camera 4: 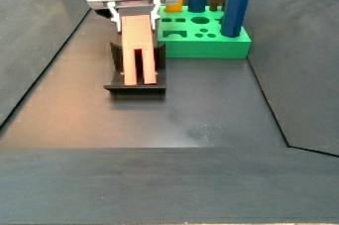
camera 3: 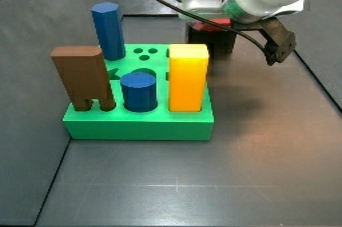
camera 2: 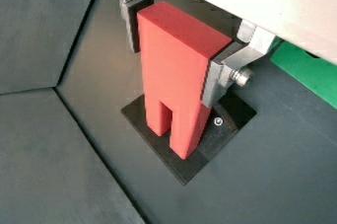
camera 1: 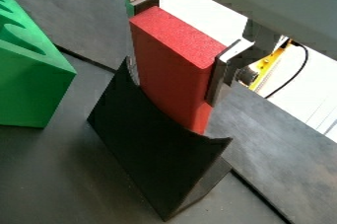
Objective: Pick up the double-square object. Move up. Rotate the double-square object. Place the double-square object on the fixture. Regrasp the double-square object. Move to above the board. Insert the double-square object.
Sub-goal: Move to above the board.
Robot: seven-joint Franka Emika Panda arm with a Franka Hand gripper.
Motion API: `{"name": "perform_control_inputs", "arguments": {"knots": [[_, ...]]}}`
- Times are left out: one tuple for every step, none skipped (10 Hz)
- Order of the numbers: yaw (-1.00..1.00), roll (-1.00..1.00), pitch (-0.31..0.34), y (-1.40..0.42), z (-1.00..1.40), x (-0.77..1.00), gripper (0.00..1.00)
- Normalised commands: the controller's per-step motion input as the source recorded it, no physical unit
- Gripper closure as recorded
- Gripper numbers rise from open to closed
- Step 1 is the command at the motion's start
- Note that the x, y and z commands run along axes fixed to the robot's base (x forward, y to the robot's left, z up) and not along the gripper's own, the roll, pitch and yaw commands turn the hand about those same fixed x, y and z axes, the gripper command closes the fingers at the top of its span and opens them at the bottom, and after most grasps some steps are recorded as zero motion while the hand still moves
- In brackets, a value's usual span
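The red double-square object (camera 1: 171,65) stands on end on the dark fixture (camera 1: 158,164), and its slotted lower end shows in a wrist view (camera 2: 171,90). My gripper (camera 1: 182,36) is closing on the object's upper part, with one silver finger on each side (camera 2: 180,45). In a side view the gripper (camera 4: 137,13) is closing on the object (camera 4: 139,51) leaning on the fixture (camera 4: 134,86), just beside the green board (camera 4: 212,43). In another side view the gripper (camera 3: 221,26) is behind the board (camera 3: 140,123), and the object is mostly hidden there.
The board holds a brown arch-legged block (camera 3: 83,79), a tall blue prism (camera 3: 108,31), a short blue cylinder (camera 3: 138,91) and a yellow block (camera 3: 189,76). Dark sloping walls surround the floor (camera 4: 185,120).
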Motion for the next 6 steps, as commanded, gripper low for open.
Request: {"name": "perform_control_inputs", "arguments": {"knots": [[0.01,0.18,-0.029,-0.08,1.0,0.25,1.0],[0.01,0.17,-0.028,-0.08,1.0,0.25,1.0],[-0.02,0.16,-0.004,-0.08,1.0,0.24,1.0],[-0.03,0.14,0.009,-0.07,1.0,0.23,1.0],[-0.03,0.12,0.025,-0.07,1.0,0.23,1.0],[-0.03,0.1,0.05,-0.07,1.0,0.22,1.0]]}}
